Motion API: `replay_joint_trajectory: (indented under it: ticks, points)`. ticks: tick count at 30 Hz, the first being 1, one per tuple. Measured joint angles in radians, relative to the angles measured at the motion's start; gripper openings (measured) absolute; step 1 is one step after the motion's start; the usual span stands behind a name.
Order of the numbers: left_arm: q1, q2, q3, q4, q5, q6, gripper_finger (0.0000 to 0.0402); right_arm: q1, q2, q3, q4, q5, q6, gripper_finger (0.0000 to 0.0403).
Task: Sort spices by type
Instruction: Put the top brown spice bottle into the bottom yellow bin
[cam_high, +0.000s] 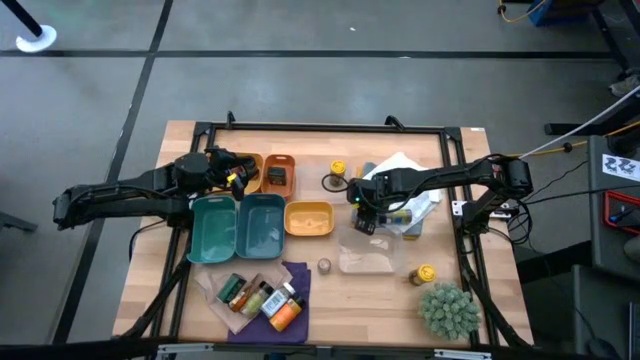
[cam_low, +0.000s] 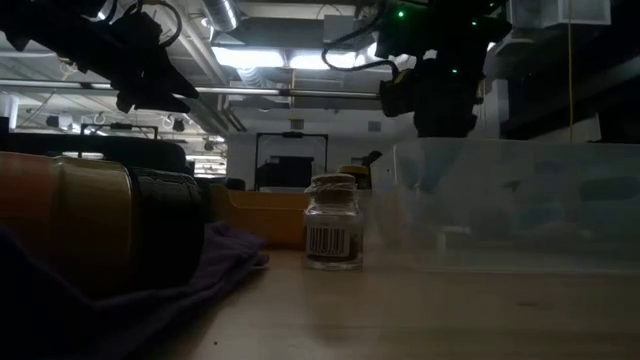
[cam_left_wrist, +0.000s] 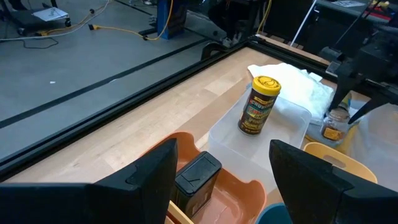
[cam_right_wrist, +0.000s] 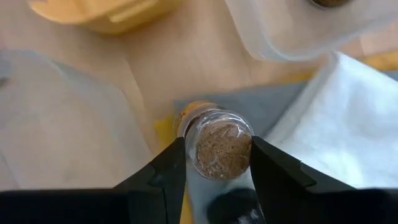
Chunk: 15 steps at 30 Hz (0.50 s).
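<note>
Spice jar, small with brown contents, sits pinched between the right gripper's fingers, centre of the right wrist view. High view: that gripper hangs right of centre, beside a yellow tray. Left wrist view: the left gripper spreads wide above an orange tray, lower centre.

Occluded and cropped items

High view: the right gripper covers its jar. Low view: the orange bottle is cut by the frame edge and blurred; the cork-topped jar label is unreadable.
</note>
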Motion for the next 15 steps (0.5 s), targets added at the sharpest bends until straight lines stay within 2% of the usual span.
replay_joint_trajectory:
  ticks: [4, 15]
  points:
    - [0.000, 0.000, 0.000, 0.000, 0.000, 0.000, 0.0239, 0.000, 0.000, 0.017, 0.021, -0.032, 0.000, 0.0155]
    - [0.000, 0.000, 0.000, 0.000, 0.000, 0.000, 0.0239, 0.000, -0.002, 0.201, -0.016, -0.029, -0.050, 0.0156]
